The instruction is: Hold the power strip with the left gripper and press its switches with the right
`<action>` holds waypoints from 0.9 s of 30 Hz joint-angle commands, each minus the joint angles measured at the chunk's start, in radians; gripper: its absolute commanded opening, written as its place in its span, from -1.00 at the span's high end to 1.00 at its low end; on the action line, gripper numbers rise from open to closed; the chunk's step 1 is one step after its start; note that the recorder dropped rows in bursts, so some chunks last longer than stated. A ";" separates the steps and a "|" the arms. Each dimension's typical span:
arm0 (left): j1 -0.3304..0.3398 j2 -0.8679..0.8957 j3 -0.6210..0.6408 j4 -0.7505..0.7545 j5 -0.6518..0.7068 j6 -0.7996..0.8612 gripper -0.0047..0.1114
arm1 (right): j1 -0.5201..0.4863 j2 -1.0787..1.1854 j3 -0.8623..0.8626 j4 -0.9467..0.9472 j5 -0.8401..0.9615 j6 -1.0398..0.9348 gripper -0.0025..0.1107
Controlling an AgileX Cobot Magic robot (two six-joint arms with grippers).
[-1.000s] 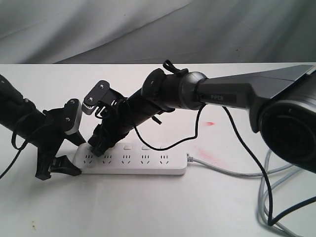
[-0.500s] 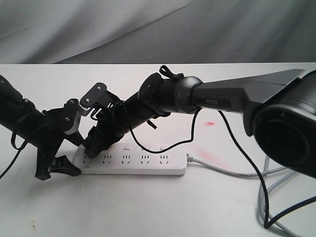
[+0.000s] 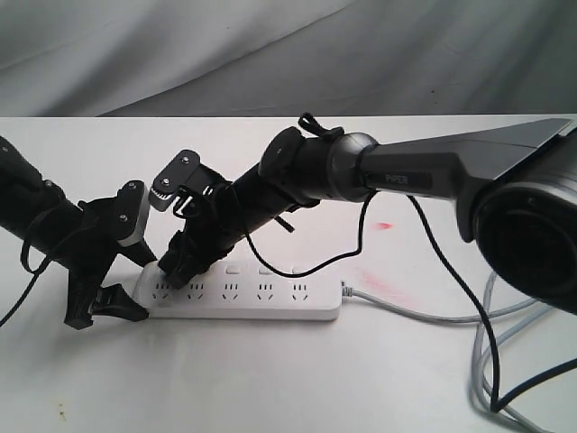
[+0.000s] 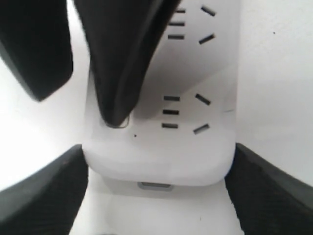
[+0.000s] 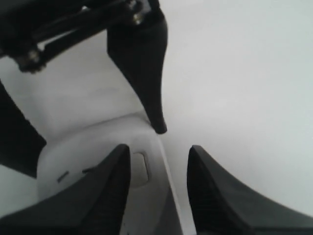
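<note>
The white power strip [image 3: 270,308] lies flat on the table, its grey cord [image 3: 406,311] running right. My left gripper [image 3: 144,289] is shut on its left end, one finger on each long side, as the left wrist view [image 4: 156,196] shows. My right gripper [image 3: 176,271] reaches down from the PIPER arm onto that same end, its fingers slightly apart and holding nothing [image 5: 159,156]. One finger [image 4: 117,73] has its tip at the end switch [image 5: 139,169]; the other hangs just off the strip's far edge. Three more switches [image 3: 234,269] show further right.
Loose black and grey cables [image 3: 491,361] loop at the table's right edge. A red smear [image 3: 383,225] marks the tabletop behind the cord. Grey cloth hangs behind the table.
The right gripper shifted left toward the strip's end half a second ago and has come back slightly to the right. The left gripper and the strip have stayed put.
</note>
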 commanded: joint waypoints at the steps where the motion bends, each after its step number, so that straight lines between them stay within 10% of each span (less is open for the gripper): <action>1: -0.006 0.004 -0.007 -0.002 0.000 -0.001 0.24 | -0.039 -0.038 0.010 -0.061 0.053 -0.006 0.30; 27: -0.006 0.004 -0.007 -0.002 0.000 -0.001 0.24 | -0.066 -0.062 0.010 -0.144 0.109 0.002 0.30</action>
